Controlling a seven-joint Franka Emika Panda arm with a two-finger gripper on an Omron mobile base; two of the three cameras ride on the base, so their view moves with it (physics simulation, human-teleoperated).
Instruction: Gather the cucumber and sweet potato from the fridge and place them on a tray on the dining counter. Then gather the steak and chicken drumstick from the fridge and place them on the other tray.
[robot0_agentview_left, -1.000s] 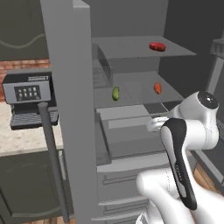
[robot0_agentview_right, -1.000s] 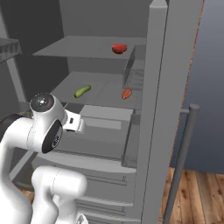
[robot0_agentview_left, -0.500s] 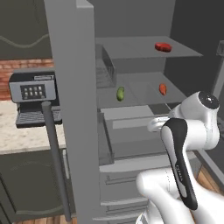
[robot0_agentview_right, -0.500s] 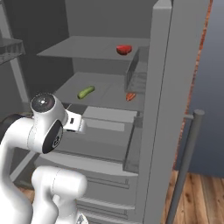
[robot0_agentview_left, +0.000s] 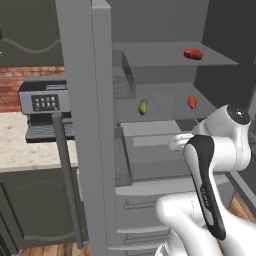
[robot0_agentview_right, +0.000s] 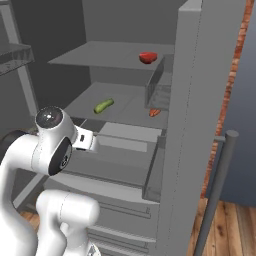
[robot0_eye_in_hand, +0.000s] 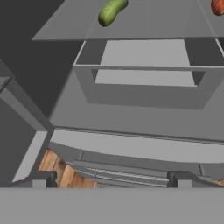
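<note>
The fridge stands open in front of me. A green cucumber (robot0_agentview_left: 143, 106) (robot0_agentview_right: 103, 105) (robot0_eye_in_hand: 111, 11) lies on the middle shelf, and an orange sweet potato (robot0_agentview_left: 192, 102) (robot0_agentview_right: 155, 112) (robot0_eye_in_hand: 217, 6) lies on the same shelf to its right. On the top shelf sits a red steak (robot0_agentview_left: 193, 54) (robot0_agentview_right: 147, 57). My gripper (robot0_eye_in_hand: 111, 181) is open and holds nothing; it hangs in front of the fridge below the middle shelf, looking in over the drawers. The chicken drumstick, both trays and the dining counter are out of view.
The fridge's open door (robot0_agentview_left: 85, 100) with its long bar handle (robot0_agentview_left: 65, 175) stands to the left, and another door (robot0_agentview_right: 192, 125) to the right. A pulled-out grey drawer (robot0_eye_in_hand: 144, 57) sits under the middle shelf. A coffee machine (robot0_agentview_left: 45, 107) stands on the counter at left.
The whole picture has slid a little to the right in both base views, so the base has moved. The food lies where it was, and the gripper stays open.
</note>
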